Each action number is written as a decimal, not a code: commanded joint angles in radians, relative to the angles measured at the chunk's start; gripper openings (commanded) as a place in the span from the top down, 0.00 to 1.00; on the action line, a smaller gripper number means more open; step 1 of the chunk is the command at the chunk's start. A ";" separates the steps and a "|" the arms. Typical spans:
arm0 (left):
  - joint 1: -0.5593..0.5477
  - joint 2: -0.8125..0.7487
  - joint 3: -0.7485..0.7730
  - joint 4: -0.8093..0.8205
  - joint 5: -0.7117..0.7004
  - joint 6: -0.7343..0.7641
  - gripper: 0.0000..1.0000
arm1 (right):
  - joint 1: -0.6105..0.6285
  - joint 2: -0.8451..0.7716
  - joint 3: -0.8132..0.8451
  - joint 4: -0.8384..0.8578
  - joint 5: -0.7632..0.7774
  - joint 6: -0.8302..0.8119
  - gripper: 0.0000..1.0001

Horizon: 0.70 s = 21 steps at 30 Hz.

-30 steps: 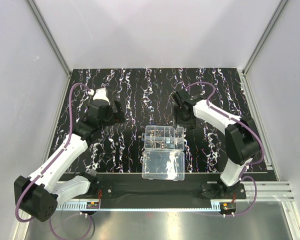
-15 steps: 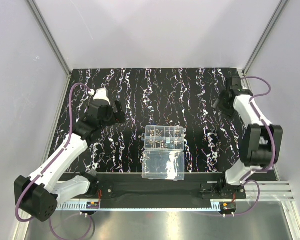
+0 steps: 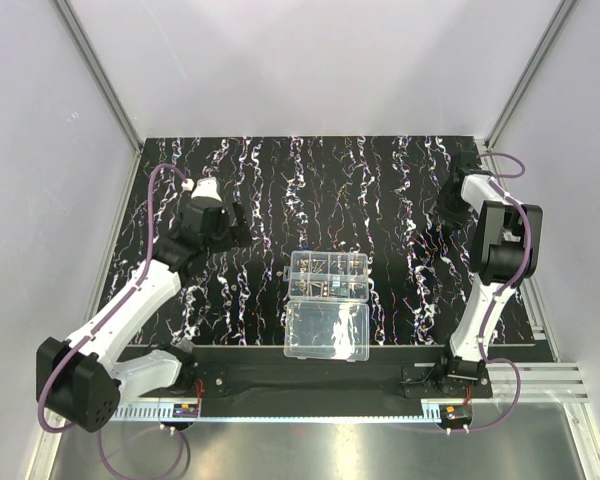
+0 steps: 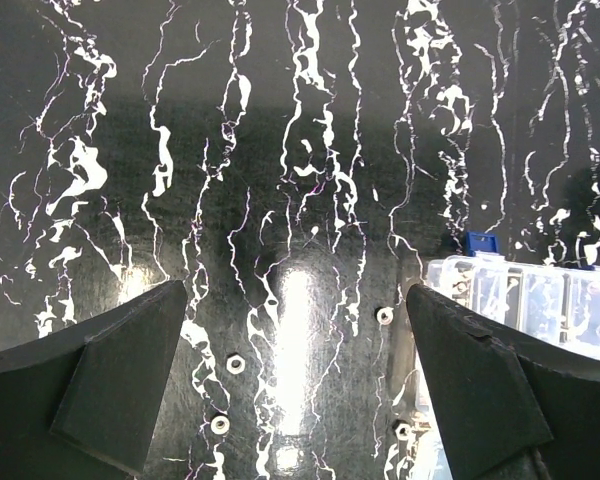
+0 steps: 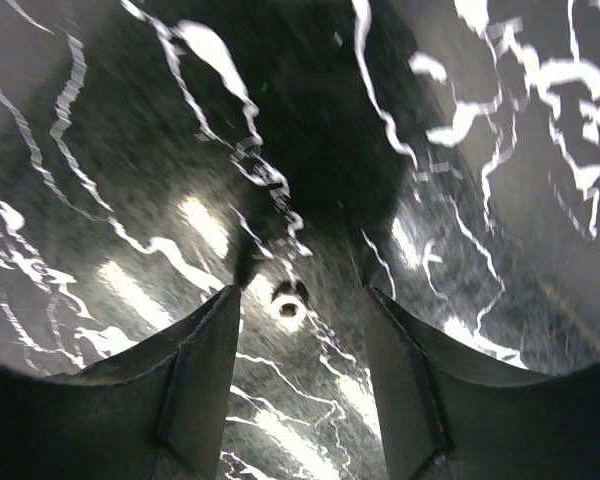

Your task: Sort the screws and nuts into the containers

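Black mat (image 3: 310, 180) streaked white and purple, white walls all round, clear organizer box (image 3: 327, 276) at mid-table with its plain lid (image 3: 327, 332) flapped open toward the arm bases. Over at the far right of the mat: right gripper (image 5: 300, 297) nose-down on a single nut (image 5: 289, 304).

Step in hand, by the look of it: picking up that one nut. To do it well, drop straight down and keep the nut centred between the tips. Close slowly and evenly, so as not to flick so small a piece away across the slick mat. Pinch across the flats if possible, then lift cleanly before swinging back to the organizer box. Likely risk: one finger arriving first and skating the nut sideways.

Now the claw itself: fingers (image 5: 200, 380) parted, gap well wider than the nut. Nut lying on the mat right at the tips, touching neither finger as far as can be told. Nothing held.

Left gripper (image 4: 295, 298) spread fully wide, empty, hanging over more loose nuts (image 4: 236, 363) on the mat near the organizer box.
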 commanded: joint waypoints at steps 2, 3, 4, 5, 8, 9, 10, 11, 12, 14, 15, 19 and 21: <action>0.012 0.018 0.035 0.031 0.019 0.013 0.01 | 0.005 0.022 0.071 0.010 -0.005 -0.071 0.42; 0.012 0.021 0.038 0.032 0.021 0.013 0.01 | 0.005 0.026 0.076 0.001 -0.005 -0.076 0.42; 0.014 0.025 0.040 0.032 0.024 0.015 0.01 | 0.005 0.032 0.079 -0.007 -0.007 -0.082 0.42; 0.014 0.028 0.041 0.031 0.027 0.013 0.01 | 0.005 0.040 0.082 -0.021 -0.026 -0.086 0.42; 0.017 0.031 0.044 0.032 0.032 0.015 0.01 | 0.006 0.037 0.064 -0.030 -0.042 -0.103 0.42; 0.017 0.031 0.043 0.034 0.032 0.013 0.01 | 0.006 0.036 0.055 -0.028 -0.037 -0.106 0.42; 0.018 0.031 0.041 0.034 0.033 0.013 0.01 | 0.006 0.036 0.047 -0.024 -0.036 -0.116 0.42; 0.018 0.031 0.043 0.034 0.036 0.013 0.01 | 0.006 0.037 0.039 -0.025 -0.021 -0.122 0.45; 0.018 0.033 0.040 0.034 0.036 0.013 0.01 | 0.006 0.040 0.038 -0.028 -0.019 -0.125 0.46; 0.020 0.034 0.040 0.035 0.039 0.013 0.01 | 0.006 0.055 0.047 -0.039 -0.019 -0.137 0.47; 0.020 0.031 0.041 0.032 0.039 0.013 0.01 | 0.006 0.060 0.053 -0.045 -0.022 -0.140 0.48; 0.021 0.027 0.040 0.031 0.036 0.013 0.01 | 0.008 0.071 0.059 -0.064 -0.037 -0.146 0.53; 0.023 0.025 0.040 0.031 0.036 0.013 0.01 | 0.008 0.065 0.047 -0.058 -0.034 -0.149 0.52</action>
